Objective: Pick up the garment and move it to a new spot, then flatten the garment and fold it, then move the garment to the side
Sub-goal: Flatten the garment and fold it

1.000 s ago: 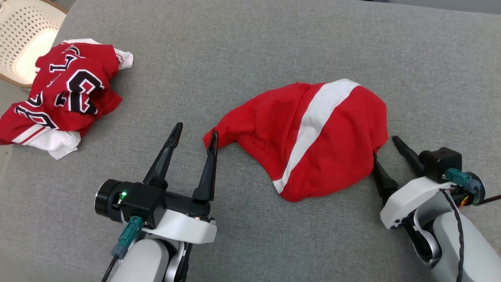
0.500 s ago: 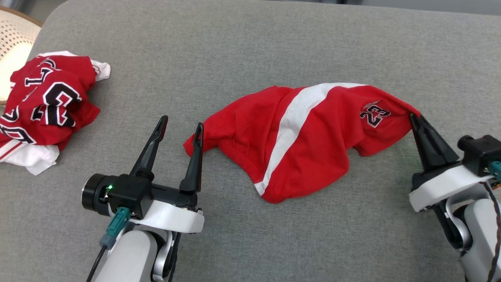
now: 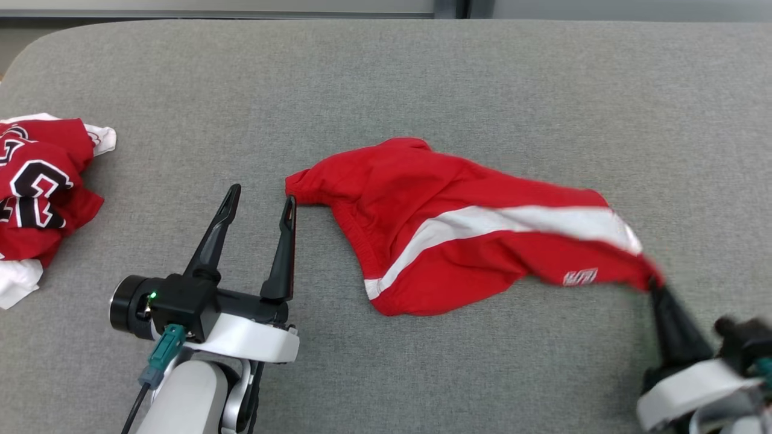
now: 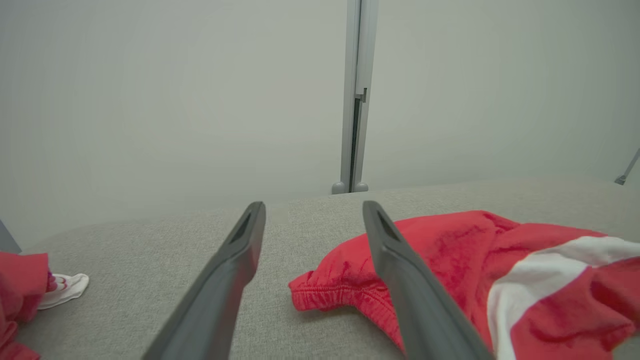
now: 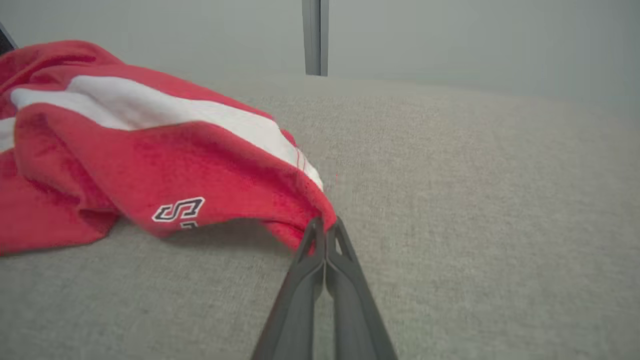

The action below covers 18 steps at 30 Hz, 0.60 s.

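Head view: a red fabric garment with a white stripe (image 3: 434,193) lies across the middle of a grey cloth-covered worktop (image 3: 482,78). The left jaws stand wide apart just beside its left tip. The blurred right jaws seem pinched on its right corner. A crumpled red jersey with black-and-white lettering (image 3: 36,181) sits at the left edge.

Left wrist view: spread jaws, with the garment's gathered hem near the right one.

Right wrist view: jaws pressed together on the garment's corner.
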Tool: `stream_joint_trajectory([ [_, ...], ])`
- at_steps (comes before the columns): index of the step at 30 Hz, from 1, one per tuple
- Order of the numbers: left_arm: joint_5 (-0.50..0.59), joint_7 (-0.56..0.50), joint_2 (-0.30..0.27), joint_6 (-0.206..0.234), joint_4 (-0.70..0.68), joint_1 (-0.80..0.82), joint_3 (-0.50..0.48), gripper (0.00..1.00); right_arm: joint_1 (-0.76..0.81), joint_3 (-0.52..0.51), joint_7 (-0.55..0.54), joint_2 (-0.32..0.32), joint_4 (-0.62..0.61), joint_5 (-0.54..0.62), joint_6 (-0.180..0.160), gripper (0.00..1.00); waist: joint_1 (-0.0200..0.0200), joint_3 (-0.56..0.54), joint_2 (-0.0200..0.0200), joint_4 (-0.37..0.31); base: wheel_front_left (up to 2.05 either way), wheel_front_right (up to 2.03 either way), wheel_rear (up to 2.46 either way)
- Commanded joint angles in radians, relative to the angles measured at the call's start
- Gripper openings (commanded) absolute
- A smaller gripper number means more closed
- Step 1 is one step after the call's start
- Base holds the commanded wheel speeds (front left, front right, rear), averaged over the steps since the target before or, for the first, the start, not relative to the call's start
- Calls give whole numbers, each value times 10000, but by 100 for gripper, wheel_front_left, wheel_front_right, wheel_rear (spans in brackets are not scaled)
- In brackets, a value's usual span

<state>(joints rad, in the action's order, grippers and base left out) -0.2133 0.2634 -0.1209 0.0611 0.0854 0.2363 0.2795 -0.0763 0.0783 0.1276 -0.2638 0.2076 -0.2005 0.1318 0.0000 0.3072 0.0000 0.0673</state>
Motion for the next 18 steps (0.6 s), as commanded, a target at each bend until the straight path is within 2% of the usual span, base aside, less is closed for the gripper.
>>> stream_joint_trajectory([
  [1,13,13,-108,-31,42,-73,-71,100,277,130,22,220,323,-75,-21,0,0,-65,0,-97,0,0,0],
  [5,-13,14,-167,12,104,-271,-154,100,690,497,53,740,1345,-264,-21,0,0,-185,0,-238,0,0,0],
  [6,-33,14,-194,45,116,-298,-198,100,702,557,156,855,1518,-330,-21,14,0,-229,0,-298,0,0,0],
  [7,-46,14,-221,67,105,-342,-252,100,681,571,237,943,1626,-395,-21,37,0,-278,0,-360,0,0,0],
  [8,-57,14,-236,107,82,-414,-303,100,619,545,348,1004,1641,-479,-21,100,0,-335,0,-423,0,0,0],
  [13,-187,14,-394,370,-121,-995,-692,100,390,463,792,1005,718,-916,-21,100,0,-746,0,-795,0,0,0],
  [18,-288,14,-503,612,-350,-1691,-1002,100,725,425,649,674,-771,-1096,-21,100,0,-1273,0,-1083,0,0,0],
])
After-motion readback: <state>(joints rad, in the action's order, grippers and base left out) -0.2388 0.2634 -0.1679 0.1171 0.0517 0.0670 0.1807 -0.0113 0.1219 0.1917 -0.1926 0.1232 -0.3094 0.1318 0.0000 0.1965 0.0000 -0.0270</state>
